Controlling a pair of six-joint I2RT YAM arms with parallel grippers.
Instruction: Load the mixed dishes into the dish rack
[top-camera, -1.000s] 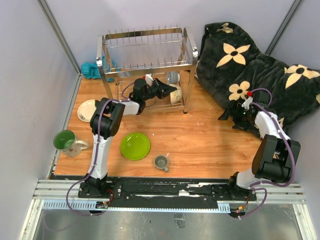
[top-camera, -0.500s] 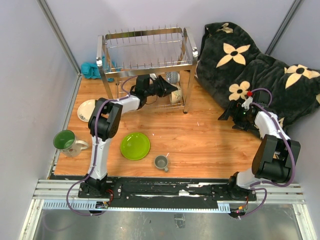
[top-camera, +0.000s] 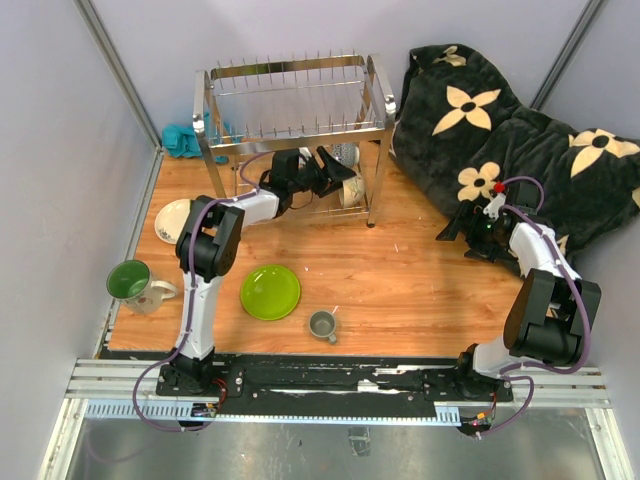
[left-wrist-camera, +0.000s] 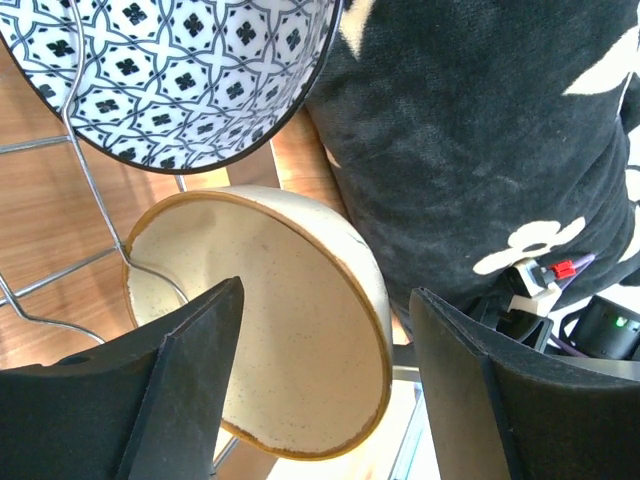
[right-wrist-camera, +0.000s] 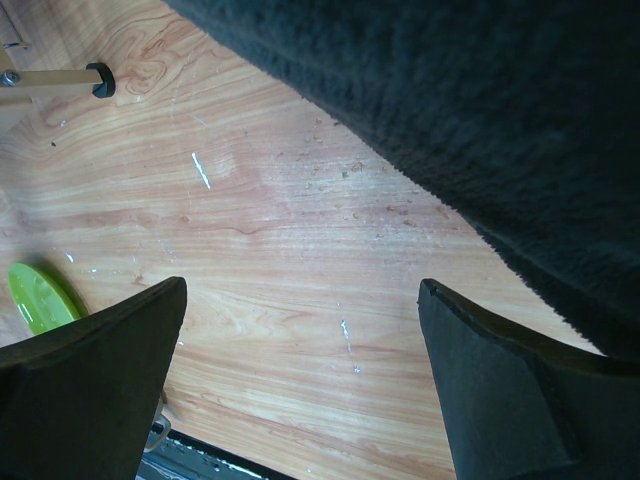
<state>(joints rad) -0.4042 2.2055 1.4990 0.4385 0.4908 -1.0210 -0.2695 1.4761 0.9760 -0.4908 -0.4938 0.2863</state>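
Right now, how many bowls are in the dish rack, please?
2: blue-patterned bowl and cream-yellow bowl, side by side on the dish rack's lower tier; others may be hidden.

Left arm (top-camera: 200, 300) and right arm (top-camera: 535, 250): white tubular links between bulky black joint housings. Each base bolts to a black plate (top-camera: 340, 380) on a silver rail (top-camera: 110, 385), at 6 o'clock in the overhead view. A purple cable (top-camera: 140, 388) loops out from each base. Left claw (left-wrist-camera: 325, 300) and right claw (right-wrist-camera: 303, 290): flat, matte black, wedge-shaped fingers (left-wrist-camera: 180, 400). The right wrist carries a red tab (top-camera: 497, 188).
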